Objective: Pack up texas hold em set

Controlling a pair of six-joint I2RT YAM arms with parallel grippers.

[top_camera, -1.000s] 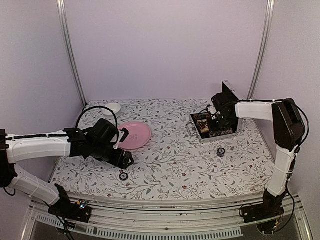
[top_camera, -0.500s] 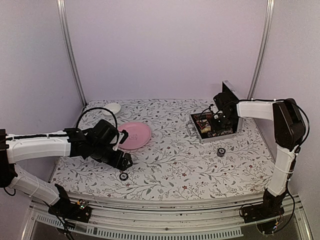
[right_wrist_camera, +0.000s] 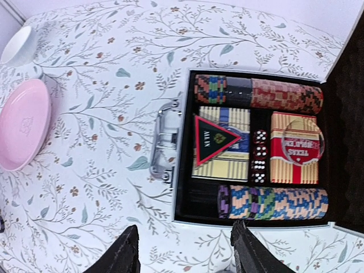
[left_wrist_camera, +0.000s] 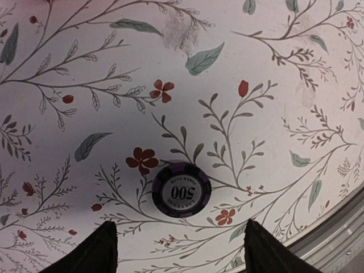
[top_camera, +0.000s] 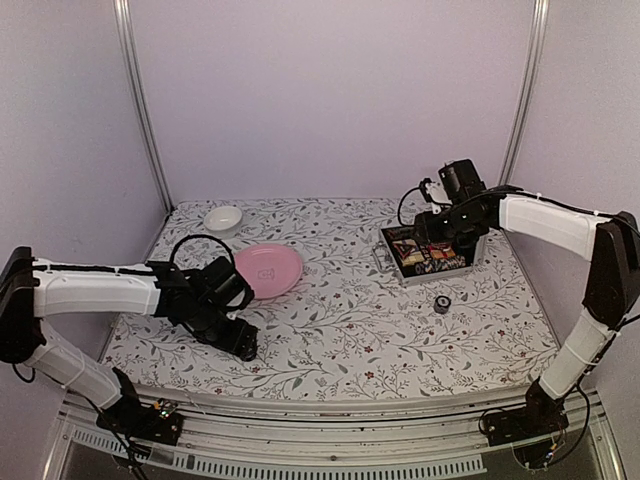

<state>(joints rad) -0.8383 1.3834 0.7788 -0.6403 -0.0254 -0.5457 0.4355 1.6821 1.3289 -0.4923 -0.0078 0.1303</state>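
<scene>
The silver case lies open at the back right. In the right wrist view its black lining holds rows of chips, two card decks, dice and the black triangular marker. My right gripper hovers open and empty above the case's near side, also seen in the right wrist view. A small chip stack stands on the table in front of the case. My left gripper is low over the table, open, with a purple 500 chip lying flat just ahead of its fingertips.
A pink plate sits left of centre, also in the right wrist view. A small white bowl is at the back left. The case's lid stands upright at the case's right side. The table's near edge is close to the purple chip.
My left gripper has come down over the purple chip, hiding it in the top view. My right gripper has lifted up and back out of the case.
</scene>
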